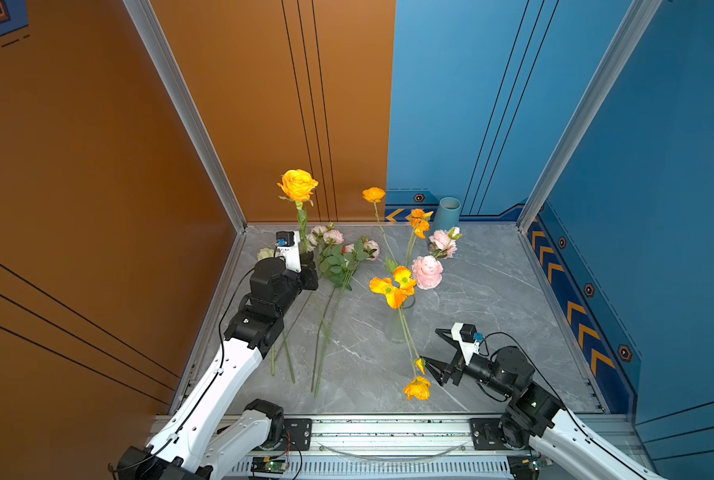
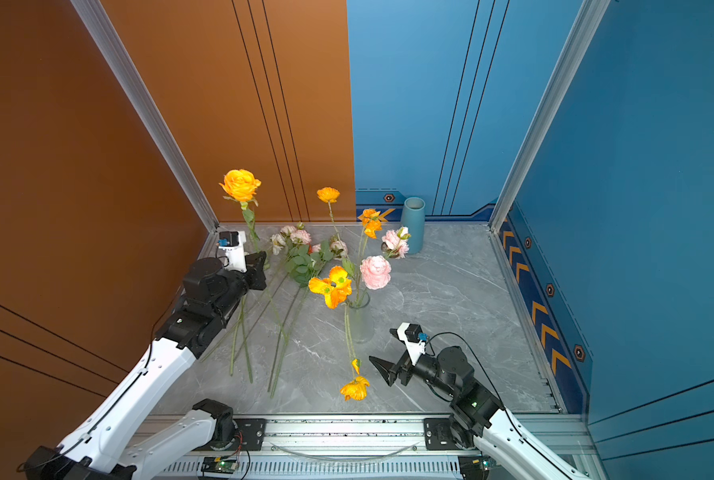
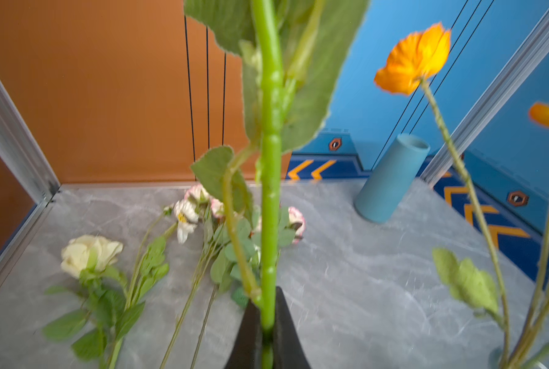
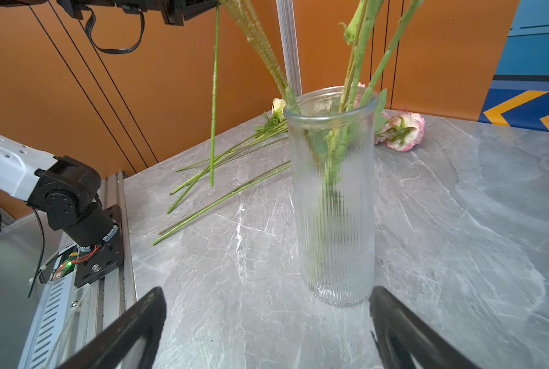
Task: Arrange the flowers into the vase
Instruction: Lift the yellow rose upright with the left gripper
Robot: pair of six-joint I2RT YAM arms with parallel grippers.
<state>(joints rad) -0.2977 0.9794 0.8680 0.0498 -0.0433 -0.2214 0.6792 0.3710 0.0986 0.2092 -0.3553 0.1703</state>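
The left gripper is clamped on the stem of an orange rose, held upright.
The right gripper gapes wide, empty, just before the ribbed glass vase, which holds orange poppies and a pink bloom; more flowers lie flat on the grey table between the left gripper and that vase. A blue vase stands at the back wall.
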